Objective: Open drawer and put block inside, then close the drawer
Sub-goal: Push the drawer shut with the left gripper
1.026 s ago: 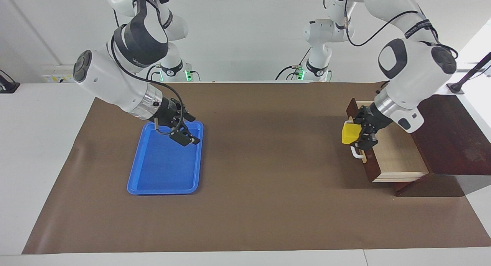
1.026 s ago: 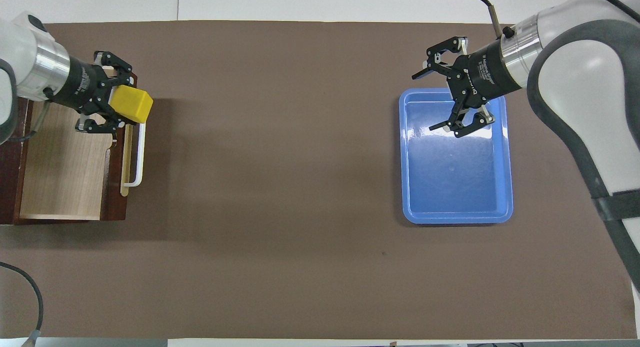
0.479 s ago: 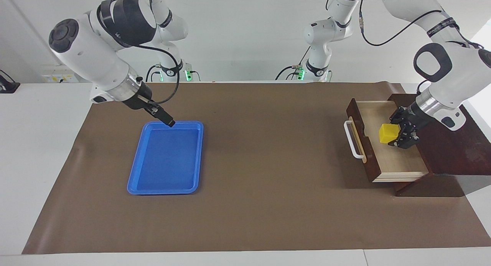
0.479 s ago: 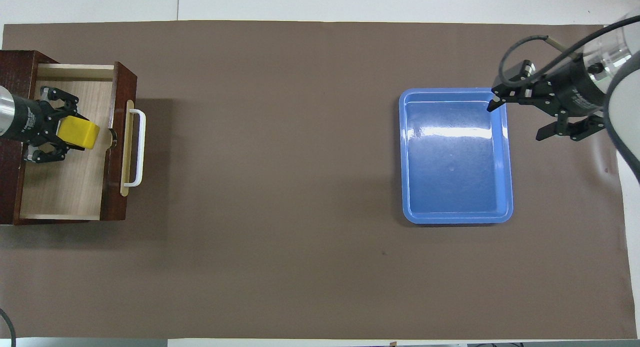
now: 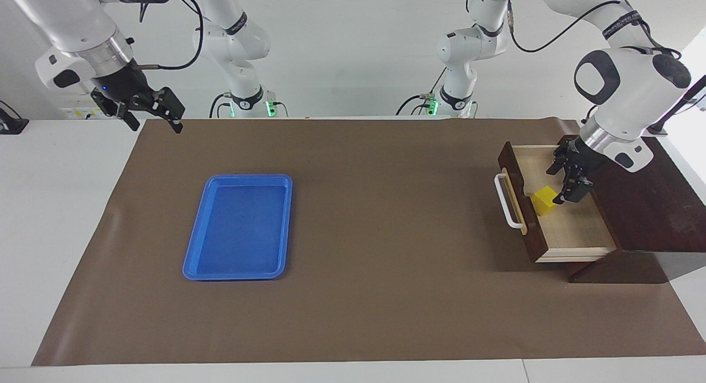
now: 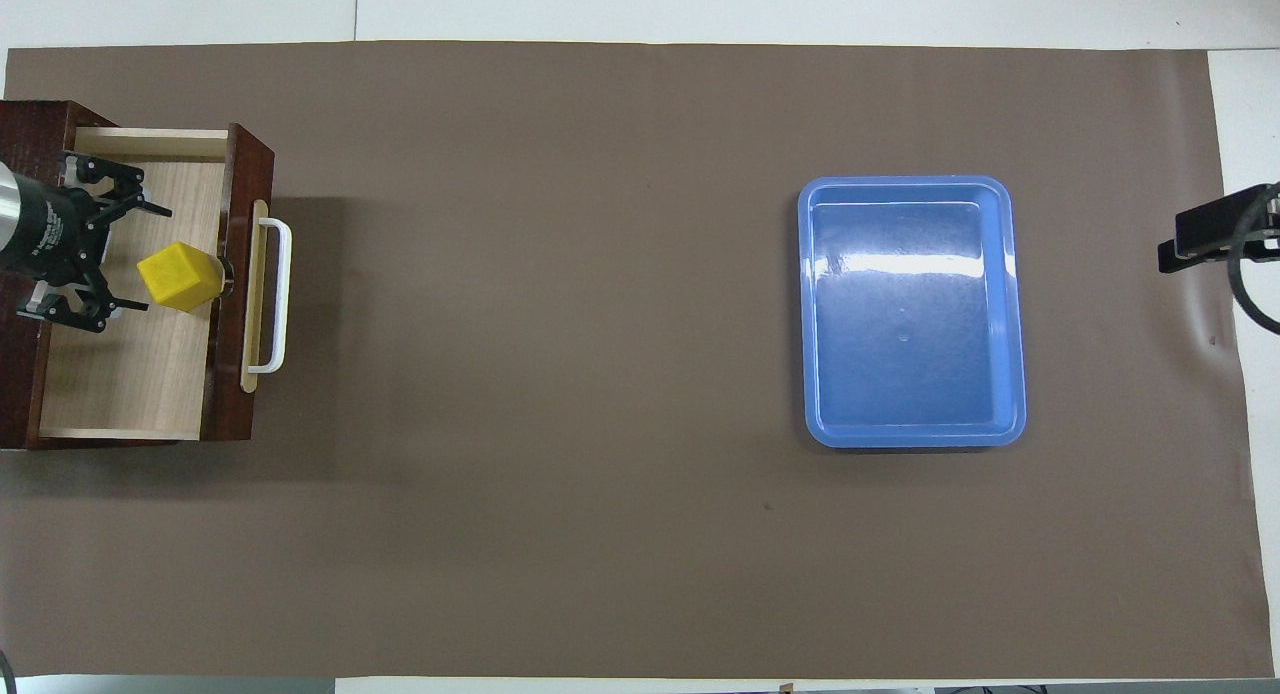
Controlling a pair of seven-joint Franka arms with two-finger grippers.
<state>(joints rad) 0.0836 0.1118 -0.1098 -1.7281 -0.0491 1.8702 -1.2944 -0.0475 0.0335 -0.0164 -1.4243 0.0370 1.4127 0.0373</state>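
Drawer: we see the drawer pulled out of its dark wooden box at the right of the facing view, its white handle facing the middle of the mat.
Block: the block lies on the drawer's pale floor, just inside the front panel; in the overhead view it sits at mid left.
Left gripper: we find the left gripper over the drawer's interior, fingers spread wide, the block free just in front of them.
Right gripper: the right gripper hangs at the upper left of the facing view, fingers apart, holding nothing; this arm waits.
Tray: the blue tray lies left of centre on the brown mat.
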